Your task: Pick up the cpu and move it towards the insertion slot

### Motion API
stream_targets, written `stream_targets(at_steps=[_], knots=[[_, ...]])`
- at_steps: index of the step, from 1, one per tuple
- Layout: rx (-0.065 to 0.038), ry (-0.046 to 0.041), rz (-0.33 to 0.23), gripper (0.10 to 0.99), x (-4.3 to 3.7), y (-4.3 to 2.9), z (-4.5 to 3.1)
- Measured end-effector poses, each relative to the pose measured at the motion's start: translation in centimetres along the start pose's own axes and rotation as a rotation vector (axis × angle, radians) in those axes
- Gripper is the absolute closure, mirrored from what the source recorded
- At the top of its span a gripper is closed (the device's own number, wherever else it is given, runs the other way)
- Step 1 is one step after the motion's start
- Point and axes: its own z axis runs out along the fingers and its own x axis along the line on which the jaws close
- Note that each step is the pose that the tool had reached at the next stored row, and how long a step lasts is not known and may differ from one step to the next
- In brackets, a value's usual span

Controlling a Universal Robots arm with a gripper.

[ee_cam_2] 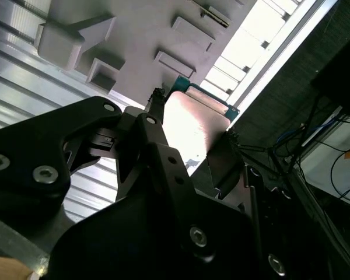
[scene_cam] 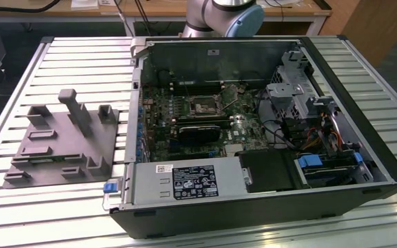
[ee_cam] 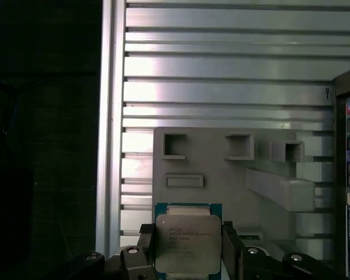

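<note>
Over the grey plastic fixture (ee_cam: 221, 169), the gripper (ee_cam: 188, 234) holds the cpu (ee_cam: 186, 245). In the first wrist view its jaws are clamped on the chip's two opposite side edges, with one black finger (ee_cam: 144, 251) touching each side. The cpu is a flat square with a matte silvery metal lid that has rounded corners. A thin teal-green board rim shows around the lid, and the picture's border cuts off one edge of the chip.

In the second wrist view the cpu (ee_cam_2: 192, 125) is seen at a slant. Glare washes most of its face to white, and only the teal rim reads clearly. The gripper's bolted black links cover much of that picture.

The fixture is smooth and pale, with square pockets, shallow rectangular recesses and a long raised bar. It lies on a table (scene_cam: 67, 51) of ribbed, shiny aluminium slats, near the table's edge on the exterior view's left (scene_cam: 60, 144).

Just beside the fixture, an open black computer case (scene_cam: 254, 212) covers the middle of the table and reaches toward the edge on the exterior view's right. The insertion slot (scene_cam: 204, 107) sits on the motherboard (scene_cam: 243, 129) inside the case, well apart from the fixture. It is a small square silvery frame around a dark centre, and its inner detail is too small to make out.

The pale arm (scene_cam: 226, 13) is cut off at the table's far edge.
</note>
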Motion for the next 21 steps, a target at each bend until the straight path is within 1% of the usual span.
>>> stream_targets(at_steps=[6,18,21], knots=[[0.0,-0.0001,0.0,0.545,0.01,0.05,-0.89],[-0.001,0.0,0.0,0.545,0.01,0.05,-0.91],[-0.001,0.0,0.0,0.545,-0.02,0.06,-1.24]])
